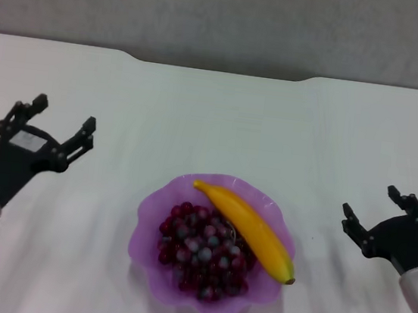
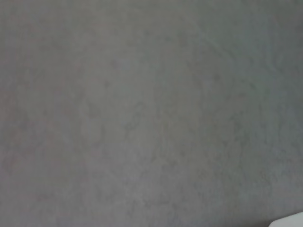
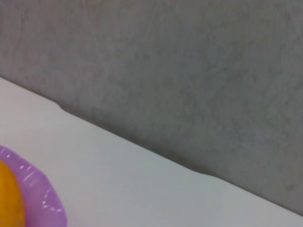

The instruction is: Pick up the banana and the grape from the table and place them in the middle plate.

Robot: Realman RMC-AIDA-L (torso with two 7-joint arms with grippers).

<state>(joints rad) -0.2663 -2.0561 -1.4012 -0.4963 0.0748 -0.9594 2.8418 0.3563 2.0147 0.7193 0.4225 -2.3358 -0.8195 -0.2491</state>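
Middle plate (image 1: 147, 221) is seen on the white desk (image 1: 213, 119), centre-front. Two items are held in it: the grape (image 1: 203, 251) bunch, filling the left and middle of the plate, and the banana (image 1: 249, 230) laid along the bunch's right side, touching it. Banana's long axis runs diagonally; one tip points far-left, the other near-right over the rim. Left hand (image 1: 53, 131) is moving, left of the plate, fingers spread, nothing held. Right hand (image 1: 376, 215) is moving, right of it, fingers apart, empty.
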